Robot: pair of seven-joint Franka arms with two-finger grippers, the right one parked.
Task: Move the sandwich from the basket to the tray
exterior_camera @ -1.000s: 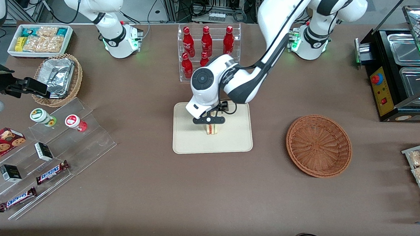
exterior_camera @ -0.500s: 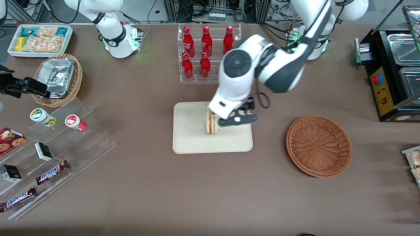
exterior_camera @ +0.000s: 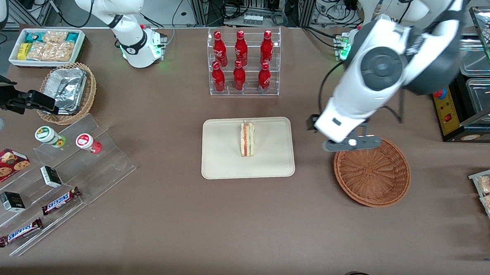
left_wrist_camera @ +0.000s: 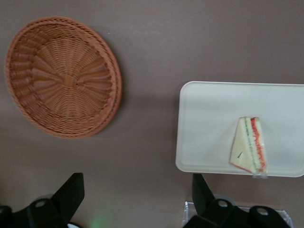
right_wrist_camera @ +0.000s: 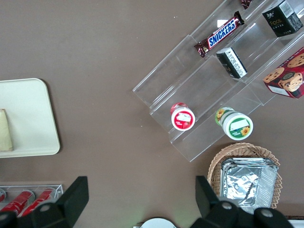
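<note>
Sandwich (exterior_camera: 247, 139): stands on edge near the middle of the tray (exterior_camera: 221, 163), filling stripes facing up, nothing touching it
Basket (exterior_camera: 371, 170): on the table toward the working arm's end, apart from the tray
Gripper (exterior_camera: 347, 144): raised above the basket's rim nearest the tray, fingers (left_wrist_camera: 71, 192) spread wide, holding nothing

Evenly bright from overhead; soft shadow on tabletop (exterior_camera: 241, 220) under claw (exterior_camera: 346, 144); sharp, slight glare on foil.

tray (exterior_camera: 223, 161) cream | basket (exterior_camera: 371, 172) reddish-brown weave | sandwich (exterior_camera: 247, 138) pale, red-green stripes | pincer (exterior_camera: 340, 137) black
</note>
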